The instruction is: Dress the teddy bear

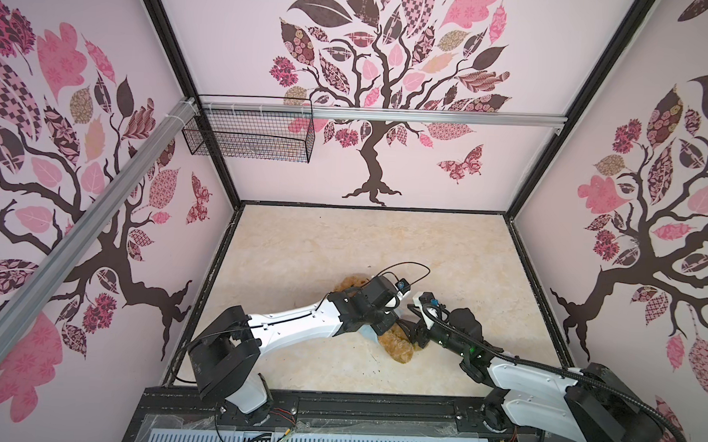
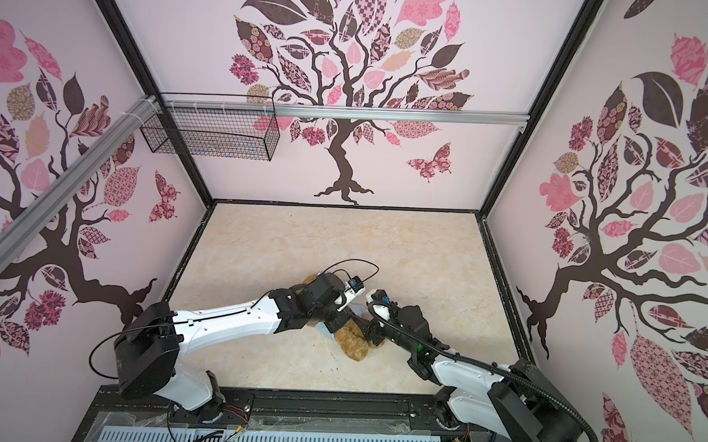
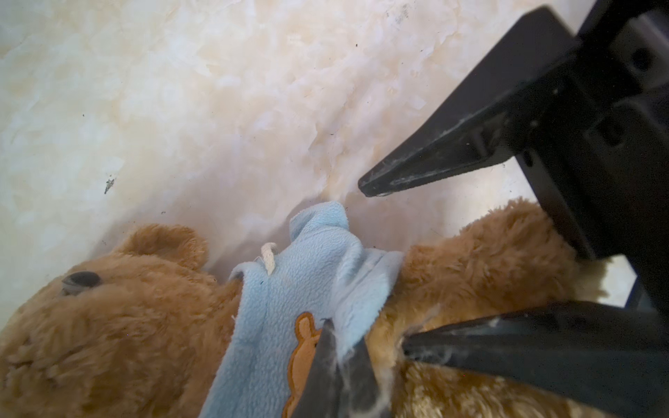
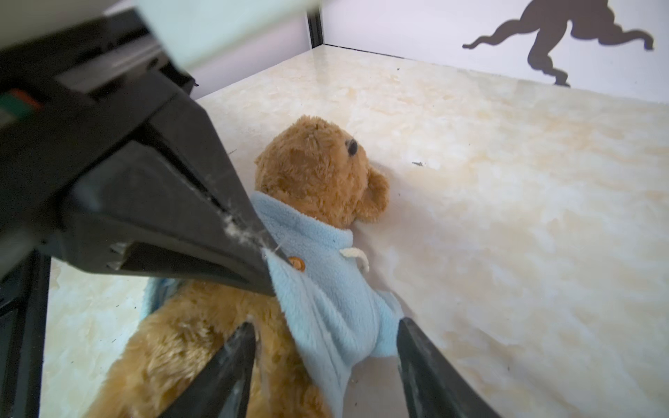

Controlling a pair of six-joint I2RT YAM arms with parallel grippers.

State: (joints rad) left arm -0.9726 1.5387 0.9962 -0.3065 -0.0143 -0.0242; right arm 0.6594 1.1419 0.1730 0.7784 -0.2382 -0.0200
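Teddy bear [image 4: 318, 166] lying on marble-look table [image 4: 506, 217], head toward far left, light-blue fleece shirt [image 4: 315, 246] bunched over chest. Left gripper [image 4: 269, 266] pressed together, pinching shirt front. Right gripper [image 4: 327, 324] spread, straddling shirt sleeve.

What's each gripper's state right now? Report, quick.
Left gripper: closed, pinching the light-blue shirt.
Right gripper: open, straddling the shirt on the teddy bear, gripping nothing.

Top views high overhead; wrist views close on teddy bear [image 3: 108, 325].
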